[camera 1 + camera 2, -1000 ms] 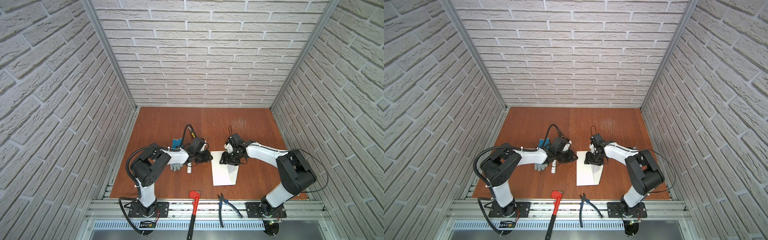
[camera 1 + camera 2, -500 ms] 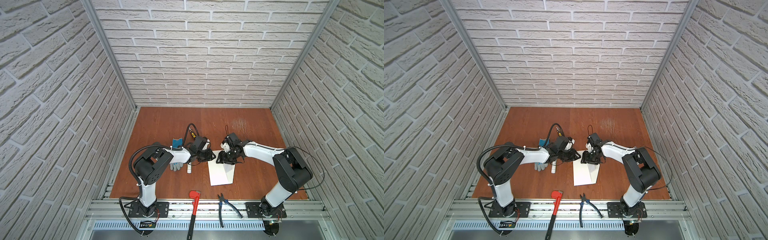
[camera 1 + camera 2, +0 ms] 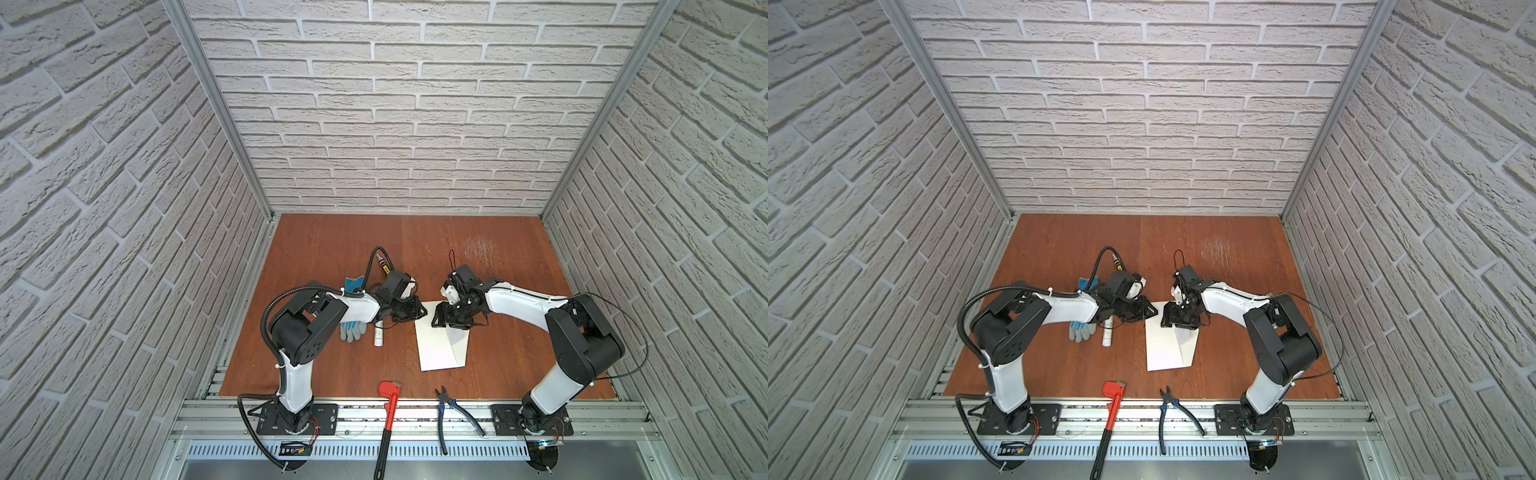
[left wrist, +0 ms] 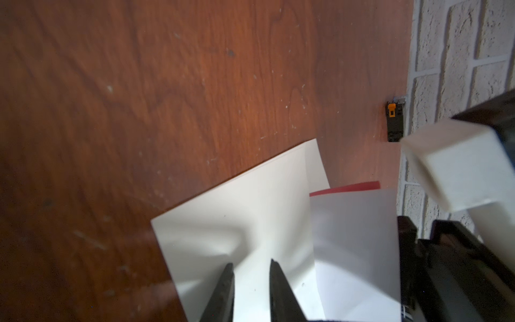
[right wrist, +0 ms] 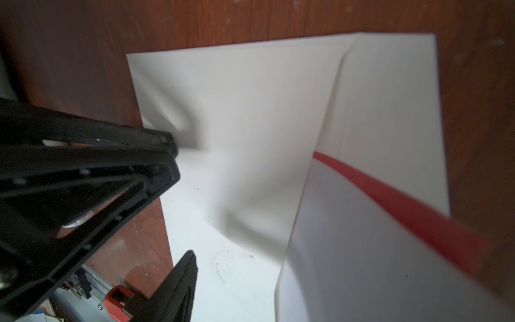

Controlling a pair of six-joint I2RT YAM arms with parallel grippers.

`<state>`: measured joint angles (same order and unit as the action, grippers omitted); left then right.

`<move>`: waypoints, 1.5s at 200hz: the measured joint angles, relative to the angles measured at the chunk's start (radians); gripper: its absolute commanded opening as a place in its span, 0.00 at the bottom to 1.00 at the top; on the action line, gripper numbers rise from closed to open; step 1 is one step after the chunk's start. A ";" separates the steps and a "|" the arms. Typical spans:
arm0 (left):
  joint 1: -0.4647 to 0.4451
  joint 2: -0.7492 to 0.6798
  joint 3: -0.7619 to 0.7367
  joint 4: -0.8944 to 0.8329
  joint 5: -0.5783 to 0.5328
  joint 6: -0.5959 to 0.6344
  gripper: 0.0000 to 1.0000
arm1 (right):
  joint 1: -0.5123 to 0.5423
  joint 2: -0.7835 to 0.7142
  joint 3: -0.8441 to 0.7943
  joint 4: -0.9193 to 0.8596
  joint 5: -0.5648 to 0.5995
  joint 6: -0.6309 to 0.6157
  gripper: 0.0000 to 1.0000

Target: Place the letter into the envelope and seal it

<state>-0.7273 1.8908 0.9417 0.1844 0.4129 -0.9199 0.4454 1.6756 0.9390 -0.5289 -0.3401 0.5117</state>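
Two tools lie nearest me, a wrench (image 3: 388,399) and pliers (image 3: 451,405) across the front rail (image 3: 374,417), no part of this job. Further back the envelope (image 3: 436,349) lies on the table (image 3: 332,257), its long side running away from me. At its far end the two arms meet. The left gripper (image 4: 250,267) has its fingers a narrow slot apart, tips on the envelope's corner where the paper puckers; whether they have truly nipped the top layer I cannot tell. The right gripper (image 3: 453,322) hangs just beside it over the same end; only one finger (image 5: 178,287) shows in its wrist view, so its grip I cannot tell either. The letter (image 4: 354,237) stands tilted at that gripper, red edge showing, above the envelope and, as far as I can see, not in it. My guess: the mouth is being worked open. Insertion is not done; sealing is left.
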 measured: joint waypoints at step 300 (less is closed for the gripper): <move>0.015 -0.005 0.000 -0.007 0.017 0.029 0.32 | -0.072 -0.047 -0.039 -0.099 0.019 -0.036 0.57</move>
<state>-0.7124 1.8854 0.9417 0.1776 0.4301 -0.8909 0.3737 1.6291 0.9001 -0.6281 -0.3210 0.4755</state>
